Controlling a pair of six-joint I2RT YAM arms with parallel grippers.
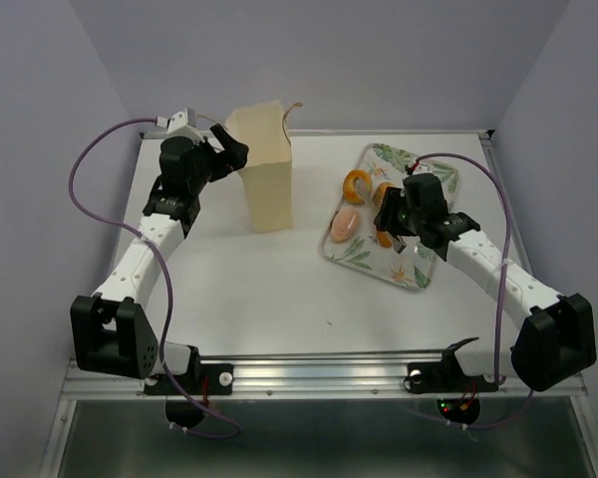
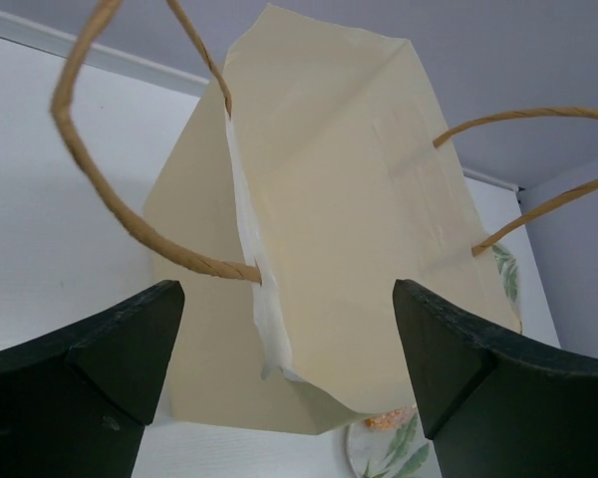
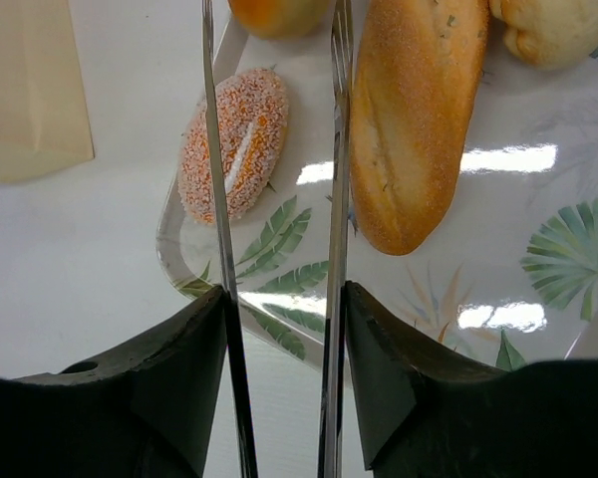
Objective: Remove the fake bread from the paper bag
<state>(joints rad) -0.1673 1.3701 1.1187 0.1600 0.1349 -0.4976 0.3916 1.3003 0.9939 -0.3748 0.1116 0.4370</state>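
Four fake bread pieces (image 3: 409, 119) on floral tray (image 3: 498, 249), outside upright paper bag (image 1: 264, 179).
We note left gripper (image 2: 286, 299) spread wide, facing bag; right gripper (image 3: 281, 294) narrowly parted, holding metal tongs, over tray.

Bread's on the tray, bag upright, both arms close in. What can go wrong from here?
1. The open left gripper faces the top of the tall pale-tan paper bag, and a brown twisted-cord handle loops close to one finger. Pulling away could snag it and tip the bag.
2. The right gripper holds metal tongs low over the floral-print tray, one thin blade beside the long golden-orange toy loaf. A sideways exit may knock it, or the pinkish oval piece near the rim.
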